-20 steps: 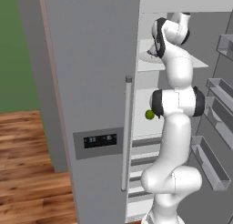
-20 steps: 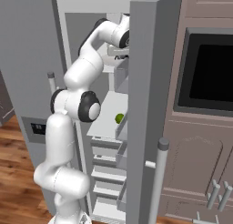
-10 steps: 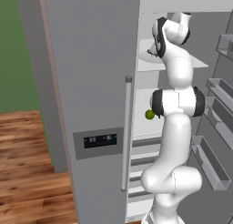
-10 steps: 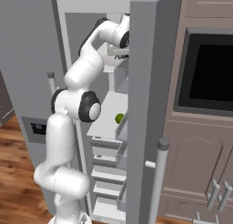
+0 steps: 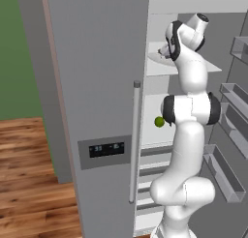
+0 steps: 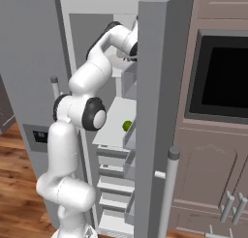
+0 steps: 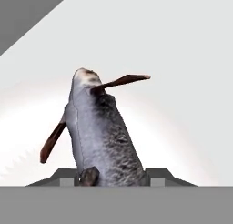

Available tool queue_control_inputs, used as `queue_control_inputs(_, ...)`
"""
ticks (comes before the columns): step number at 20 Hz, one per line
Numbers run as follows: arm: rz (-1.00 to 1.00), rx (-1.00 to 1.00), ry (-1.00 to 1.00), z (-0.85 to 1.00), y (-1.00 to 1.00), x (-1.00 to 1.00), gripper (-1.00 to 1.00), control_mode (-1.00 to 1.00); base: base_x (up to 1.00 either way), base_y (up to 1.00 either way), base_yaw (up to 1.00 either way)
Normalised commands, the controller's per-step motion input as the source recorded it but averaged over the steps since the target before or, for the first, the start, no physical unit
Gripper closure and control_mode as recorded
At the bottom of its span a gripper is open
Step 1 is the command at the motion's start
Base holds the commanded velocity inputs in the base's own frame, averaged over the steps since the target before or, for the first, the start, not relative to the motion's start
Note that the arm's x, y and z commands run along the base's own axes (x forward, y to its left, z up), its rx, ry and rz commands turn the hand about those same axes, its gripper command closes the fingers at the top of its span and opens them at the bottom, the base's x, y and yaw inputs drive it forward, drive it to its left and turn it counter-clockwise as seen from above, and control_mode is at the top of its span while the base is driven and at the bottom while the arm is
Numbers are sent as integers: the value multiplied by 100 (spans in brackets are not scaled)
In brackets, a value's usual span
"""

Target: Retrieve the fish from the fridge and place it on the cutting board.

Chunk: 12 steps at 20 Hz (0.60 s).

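fish (image 7: 102,132) is seen dead ahead of the gripper (image 7: 113,175), body running between the fingertips, inside the fridge (image 5: 104,87) at upper-shelf height. jaws look closed on its near end, contact not fully confirmed. judged light, slick, fairly stiff; mid-body grip preferred over thin fins. display text unreadable.

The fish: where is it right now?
In the hand view the fish stands right at the gripper, over a white plate. The base views put the hand at an upper shelf inside the fridge.
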Motion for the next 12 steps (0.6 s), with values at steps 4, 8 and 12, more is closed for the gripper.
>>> queue_control_inputs(4,-11,5,-3,1,0,11,100,-100,0,0,0)
queue_control_inputs(8,-10,0,-6,2,13,0,100,-100,0,0,0)
queue_control_inputs(12,-14,0,-17,4,1,0,100,-100,0,0,0)
